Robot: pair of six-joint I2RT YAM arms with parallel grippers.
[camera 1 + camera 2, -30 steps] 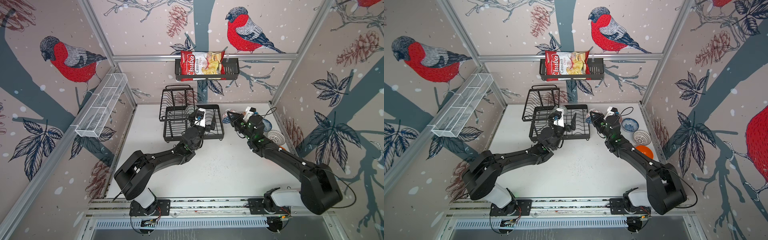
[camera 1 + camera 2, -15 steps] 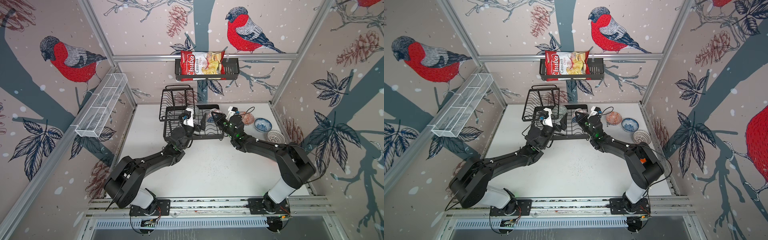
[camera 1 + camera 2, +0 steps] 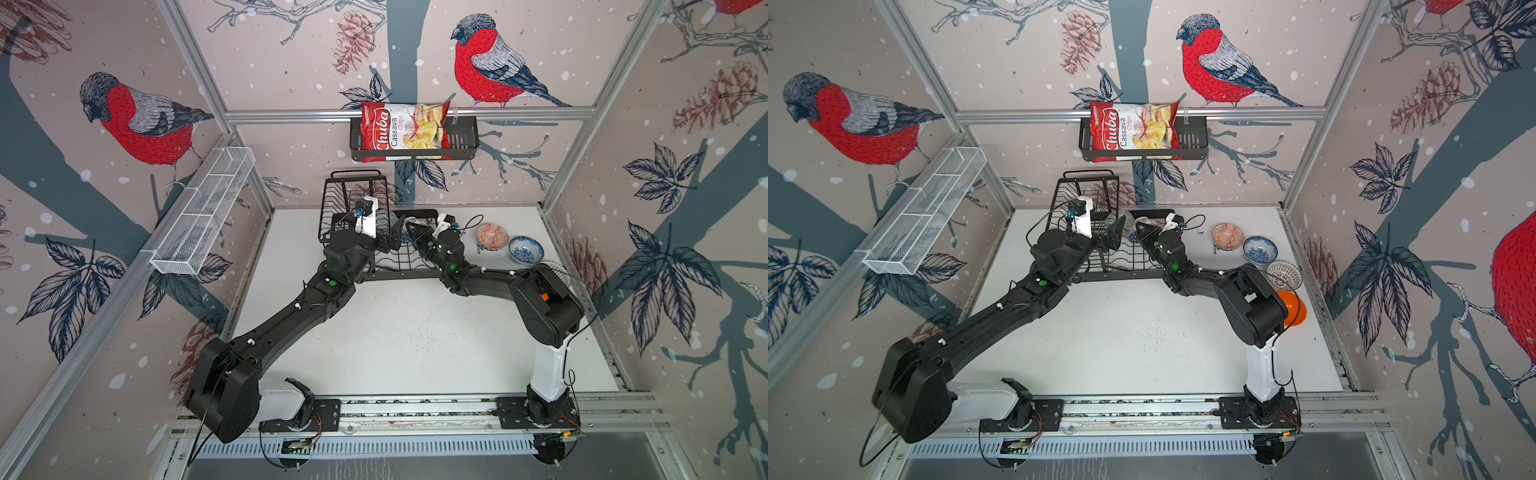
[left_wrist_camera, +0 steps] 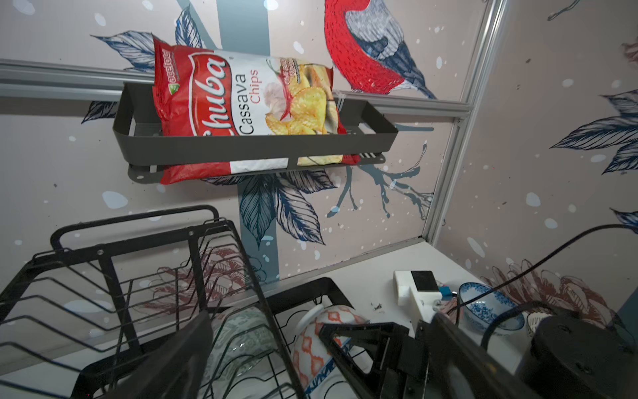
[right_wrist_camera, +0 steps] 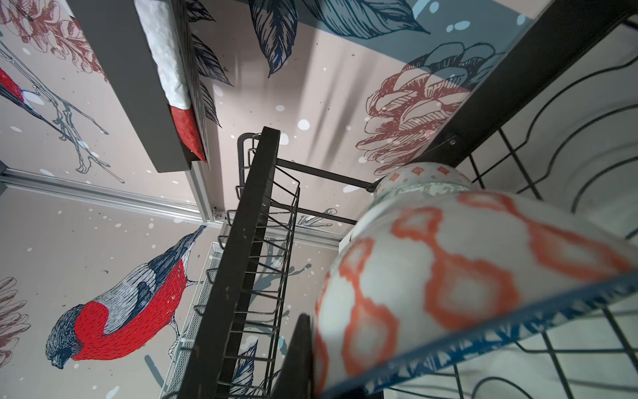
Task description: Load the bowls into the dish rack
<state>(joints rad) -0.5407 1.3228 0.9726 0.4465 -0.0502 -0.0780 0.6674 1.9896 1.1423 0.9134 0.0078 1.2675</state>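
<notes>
Right jaws closed on blue rim of orange-diamond bowl (image 4: 321,349), held on edge over dish rack (image 3: 403,271) lower tray, likely to slot beside standing grey-green bowl (image 4: 238,331). Left jaws wide, empty, alongside. Salmon bowl (image 3: 491,237) sits on bench (image 3: 415,332).

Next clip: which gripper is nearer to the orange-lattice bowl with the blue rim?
Right. The right gripper is shut on the orange-lattice bowl at the dish rack; the left gripper is open, close beside it.

Chips bag (image 3: 401,131) sitting in the black basket (image 3: 462,142) up top center, white mesh shelf (image 3: 203,212) on the left wall.
</notes>
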